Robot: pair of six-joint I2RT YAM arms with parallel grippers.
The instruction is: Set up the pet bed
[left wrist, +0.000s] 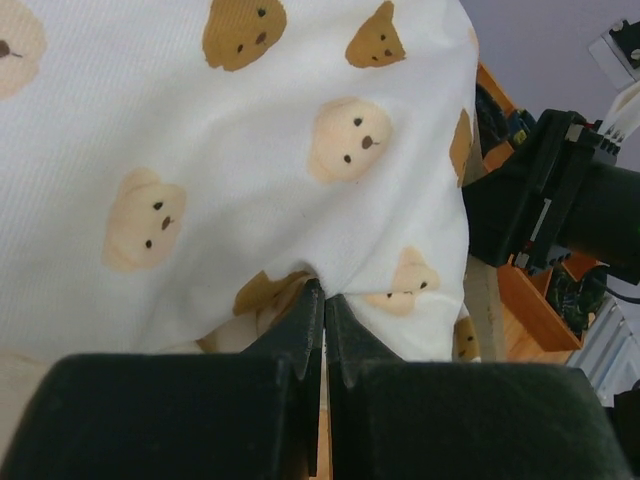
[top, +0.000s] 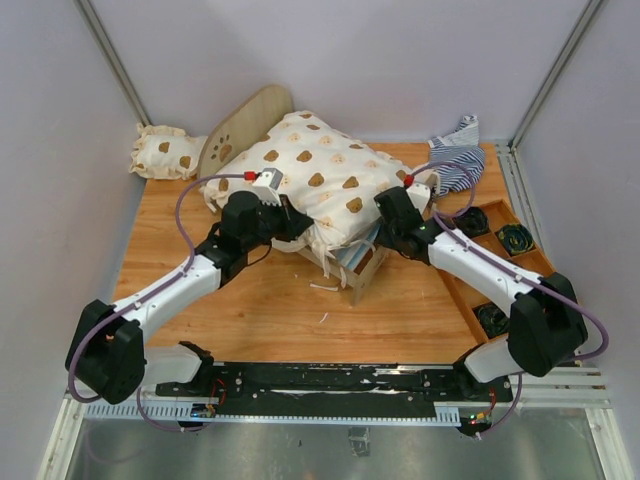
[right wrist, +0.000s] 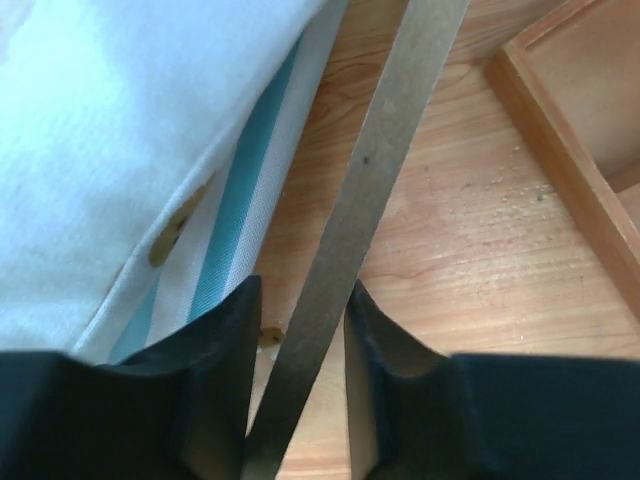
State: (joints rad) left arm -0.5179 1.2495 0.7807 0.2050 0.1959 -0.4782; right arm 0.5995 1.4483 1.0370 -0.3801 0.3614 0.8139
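**At the centre of the worktop (top: 270, 310): clamp the rail, then seat the cushion**

The right claw (right wrist: 302, 288) is spread astride a thin wooden rail (right wrist: 390, 140) and should close squarely on it. Meanwhile the left claw (left wrist: 322, 300), pressed together on a pinch of bear-print cushion (top: 320, 175), holds steady. The pet bed (top: 362, 278) lies under that cushion: pale wood, blue-and-white stripes, a rounded end board at 10 o'clock.
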